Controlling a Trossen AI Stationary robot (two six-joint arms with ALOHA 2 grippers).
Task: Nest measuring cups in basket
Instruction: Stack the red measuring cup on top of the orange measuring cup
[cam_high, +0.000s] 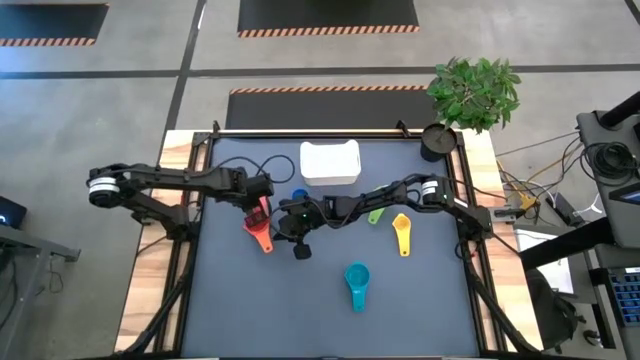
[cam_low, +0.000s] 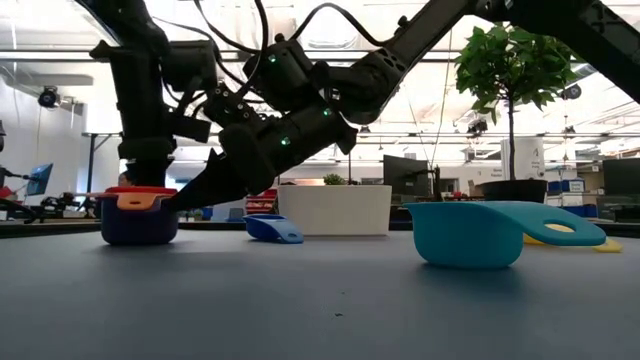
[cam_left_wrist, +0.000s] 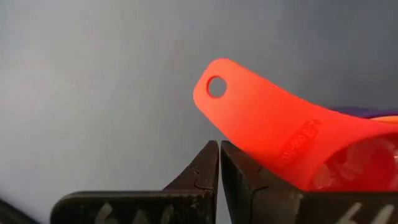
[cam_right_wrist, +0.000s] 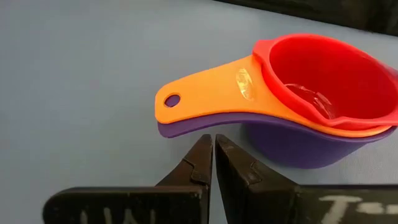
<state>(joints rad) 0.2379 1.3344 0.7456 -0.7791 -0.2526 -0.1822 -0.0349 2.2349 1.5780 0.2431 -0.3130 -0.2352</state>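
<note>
Red, orange and purple measuring cups sit nested as one stack (cam_right_wrist: 323, 106) on the dark desk (cam_high: 420, 300), left of centre: the red cup (cam_right_wrist: 329, 78) is innermost, the orange cup (cam_right_wrist: 211, 93) lies beneath it, and the purple cup (cam_right_wrist: 292, 140) is at the bottom. The orange and purple handles lie aligned; the red handle points another way.

Left hand (cam_left_wrist: 219, 152) hovers just beside the red handle, fingers pressed together and pinching nothing. Right hand (cam_right_wrist: 213, 144) points at the stack's handle end, fingers likewise pressed together and empty; whether its tips touch the stack cannot be told.

Remaining cups lie loose on the desk. The blue cup (cam_low: 272, 228) rests in front of the white basket (cam_high: 330, 163). The teal cup (cam_high: 357, 283) lies near the front, well apart from the others. The yellow cup (cam_high: 401, 233) and green cup (cam_high: 376, 215) lie right of centre, the green one partly under the right arm and the yellow one just in front of it. The basket stands at the desk's far edge; what it contains cannot be seen.
</note>
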